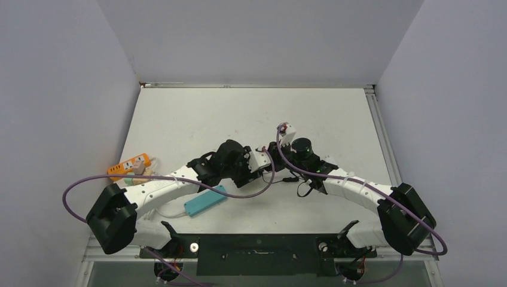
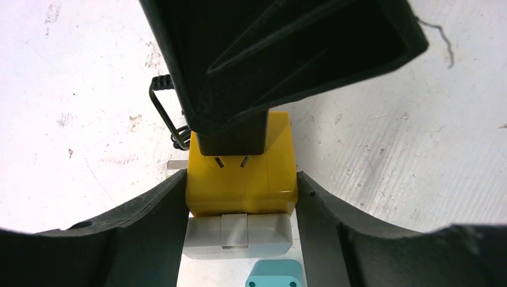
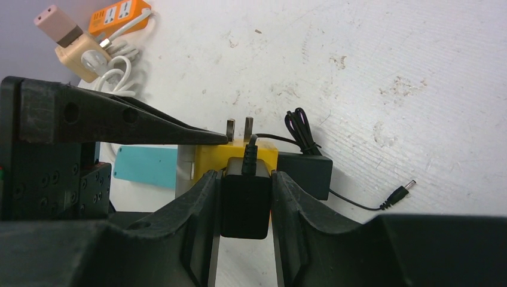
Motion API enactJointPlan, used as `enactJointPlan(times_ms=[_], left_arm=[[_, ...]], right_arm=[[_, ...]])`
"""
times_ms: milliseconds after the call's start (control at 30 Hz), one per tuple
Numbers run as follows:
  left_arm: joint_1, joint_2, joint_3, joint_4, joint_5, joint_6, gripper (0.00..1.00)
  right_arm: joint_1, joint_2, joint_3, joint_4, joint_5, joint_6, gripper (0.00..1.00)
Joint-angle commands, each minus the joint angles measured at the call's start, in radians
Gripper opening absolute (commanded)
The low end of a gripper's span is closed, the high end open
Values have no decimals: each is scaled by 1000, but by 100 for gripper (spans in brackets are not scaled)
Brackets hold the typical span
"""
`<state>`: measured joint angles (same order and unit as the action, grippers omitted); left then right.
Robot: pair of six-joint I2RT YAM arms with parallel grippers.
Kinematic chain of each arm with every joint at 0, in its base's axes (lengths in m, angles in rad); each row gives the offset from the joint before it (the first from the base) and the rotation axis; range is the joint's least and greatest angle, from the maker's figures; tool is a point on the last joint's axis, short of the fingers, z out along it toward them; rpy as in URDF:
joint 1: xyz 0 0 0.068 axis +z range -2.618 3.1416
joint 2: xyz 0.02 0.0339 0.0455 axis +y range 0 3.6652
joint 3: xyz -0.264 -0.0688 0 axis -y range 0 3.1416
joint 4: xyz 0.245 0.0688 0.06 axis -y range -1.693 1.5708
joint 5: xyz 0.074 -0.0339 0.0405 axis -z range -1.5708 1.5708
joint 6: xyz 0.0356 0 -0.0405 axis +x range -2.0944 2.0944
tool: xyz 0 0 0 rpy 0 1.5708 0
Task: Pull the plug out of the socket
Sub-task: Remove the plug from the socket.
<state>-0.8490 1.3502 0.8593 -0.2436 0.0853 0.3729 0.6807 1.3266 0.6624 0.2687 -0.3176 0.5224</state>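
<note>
A yellow cube socket (image 2: 281,164) sits on the table between the pads of my left gripper (image 2: 241,180), which is shut on its two sides. A black plug (image 3: 245,203) stands against the socket's face. My right gripper (image 3: 245,178) is shut on it, one finger on each side. In the left wrist view the plug (image 2: 232,139) shows just under the right gripper's black body. Its cord (image 3: 299,128) runs off in a small coil. A white adapter (image 2: 239,236) sits on the socket's near side.
A second black block (image 3: 306,173) lies beside the socket, its thin lead ending in a barrel jack (image 3: 399,194). A teal power strip (image 1: 205,201) lies under the left arm. An orange strip (image 1: 128,165) and a beige adapter (image 3: 78,51) lie at the left edge.
</note>
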Motion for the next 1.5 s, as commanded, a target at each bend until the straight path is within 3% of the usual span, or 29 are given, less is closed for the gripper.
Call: enactJointPlan(times_ms=[0,133,367,767,1233,1467], left_arm=[[14,-73,-1,-9,19,-23,0],[17,-47,6,-14,17,-22,0],[16,32,36,-69,-113,-3,0],[14,82,42,-82,-164,9,0],[-7,123,53,-91,-190,1,0],[-5,96,46,-84,-164,1,0]], right_arm=[[-81,24,-23,33,80,-31,5],[-82,21,-22,41,67,-21,5],[-82,-41,-30,54,37,5,5],[-75,-122,-18,52,-2,42,5],[35,-136,22,-7,149,30,5],[-21,-132,9,-25,146,18,5]])
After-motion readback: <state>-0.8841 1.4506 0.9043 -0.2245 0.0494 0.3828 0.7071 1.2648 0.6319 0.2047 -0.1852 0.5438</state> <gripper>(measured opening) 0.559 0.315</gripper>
